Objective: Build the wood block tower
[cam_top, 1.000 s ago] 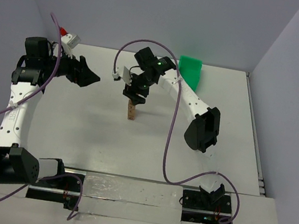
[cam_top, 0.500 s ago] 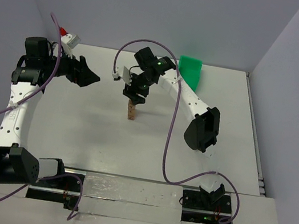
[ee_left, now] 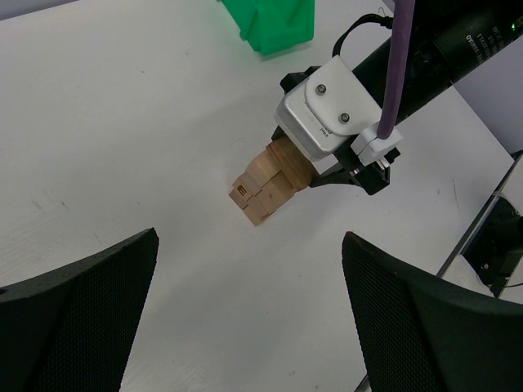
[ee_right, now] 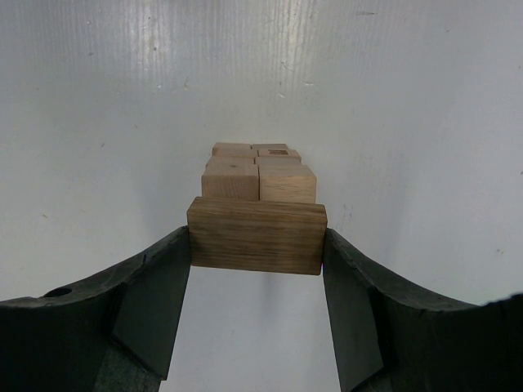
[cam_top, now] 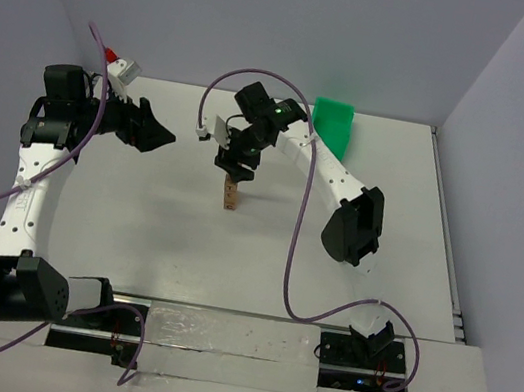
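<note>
As the right fingers [ee_right: 155, 286] grasp a brown rectangular wooden block [ee_right: 257, 235] over the partly built tan wood-block tower [ee_right: 257, 175], left fingers [ee_left: 82, 302] gape empty; release pending.

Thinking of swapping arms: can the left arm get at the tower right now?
Probably not from above: the right gripper hangs over the tower, shut on a wood block. The open left gripper faces its side.

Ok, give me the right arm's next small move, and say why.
Probably ease the right end effector straight down until its block seats on the tower, then open. The block is clamped directly above the tower and looks square to it; whether they already touch is unclear. The left end effector is open and well away.
</note>
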{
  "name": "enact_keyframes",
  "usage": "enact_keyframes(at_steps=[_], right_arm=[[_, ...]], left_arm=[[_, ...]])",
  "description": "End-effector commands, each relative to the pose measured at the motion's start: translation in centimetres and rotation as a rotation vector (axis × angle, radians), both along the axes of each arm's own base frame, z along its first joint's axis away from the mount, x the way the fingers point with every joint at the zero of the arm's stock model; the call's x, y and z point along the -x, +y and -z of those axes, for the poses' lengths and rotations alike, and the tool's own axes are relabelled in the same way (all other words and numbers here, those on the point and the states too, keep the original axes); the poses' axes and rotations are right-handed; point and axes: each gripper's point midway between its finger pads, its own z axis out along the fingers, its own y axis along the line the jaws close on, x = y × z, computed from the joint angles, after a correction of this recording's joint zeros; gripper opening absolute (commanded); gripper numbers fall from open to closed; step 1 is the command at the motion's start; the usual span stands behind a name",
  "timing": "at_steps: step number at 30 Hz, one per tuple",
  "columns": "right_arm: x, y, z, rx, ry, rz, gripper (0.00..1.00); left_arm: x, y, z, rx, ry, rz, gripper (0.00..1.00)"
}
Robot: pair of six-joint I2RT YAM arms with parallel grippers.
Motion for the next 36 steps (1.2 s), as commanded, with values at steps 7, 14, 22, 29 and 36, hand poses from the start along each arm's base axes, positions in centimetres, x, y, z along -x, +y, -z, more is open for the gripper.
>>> enact_keyframes(at_steps=[7,14,22,29,36], right_arm=[[-1.1,0.57,-0.75,-0.028,-0.035,-0.006,0.6],[-1.02,0.68,-0.4,-0.021,-0.033,-0.012,0.61],[-1.1,0.87,-0.29,-0.019,-0.039,-0.016,0.63],[-0.95,0.96,-0.21,-0.016,-0.035,-0.017,0.68],[-0.92,1.04,-0.28,-0.018,-0.038,-0.023,0.7]], left_arm=[[-0.39,-0.09,-1.4,0.011,-0.054,0.024,0.99],[-0.42,-0.07,-1.46,0.011,-0.054,0.025,0.99],[-0.42,-0.14,-1.56,0.013,-0.055,0.03,0.99],[-0.51,-0.1,-1.48,0.01,-0.056,0.03,0.99],[-0.44,-0.15,-1.48,0.011,-0.055,0.033,0.99]])
